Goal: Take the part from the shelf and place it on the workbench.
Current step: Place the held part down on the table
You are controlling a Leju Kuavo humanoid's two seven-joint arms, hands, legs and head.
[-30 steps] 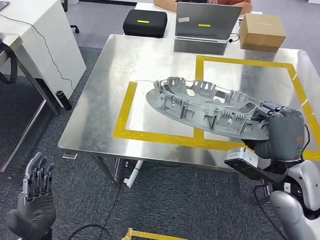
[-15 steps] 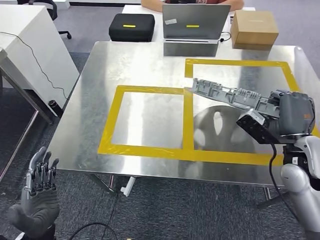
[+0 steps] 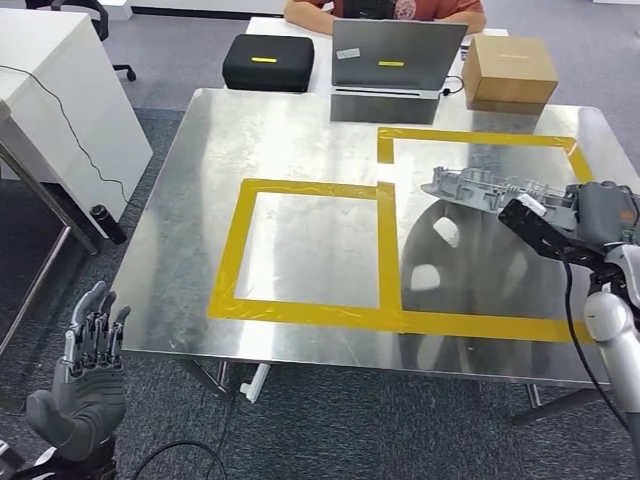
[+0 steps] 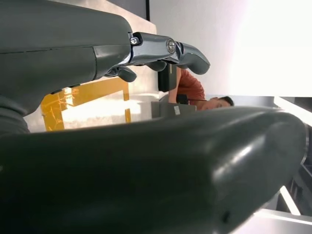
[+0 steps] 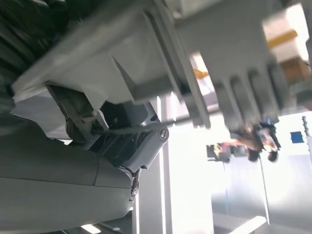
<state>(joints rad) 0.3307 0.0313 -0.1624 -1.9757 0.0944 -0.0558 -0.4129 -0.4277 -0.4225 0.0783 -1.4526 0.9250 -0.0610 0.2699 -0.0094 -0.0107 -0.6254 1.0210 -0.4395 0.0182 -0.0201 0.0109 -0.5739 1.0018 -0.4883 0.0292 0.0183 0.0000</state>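
A grey ribbed plastic part hangs steeply tilted above the steel workbench, over the right yellow-taped square. My right hand grips its near end at the bench's right side. The right wrist view has the part close up against the hand. My left hand hangs below the bench's front left corner, fingers apart and holding nothing; in the left wrist view the left hand is seen from behind with its fingers extended.
A left yellow-taped square marks the bench middle. Beyond the bench stand a black case, a laptop and a cardboard box, with a person seated behind. A white desk stands at left.
The camera has shifted. My right hand has carried the part from over the left square to the right square, tilting it and turning it edge-on. The left hand stays low.
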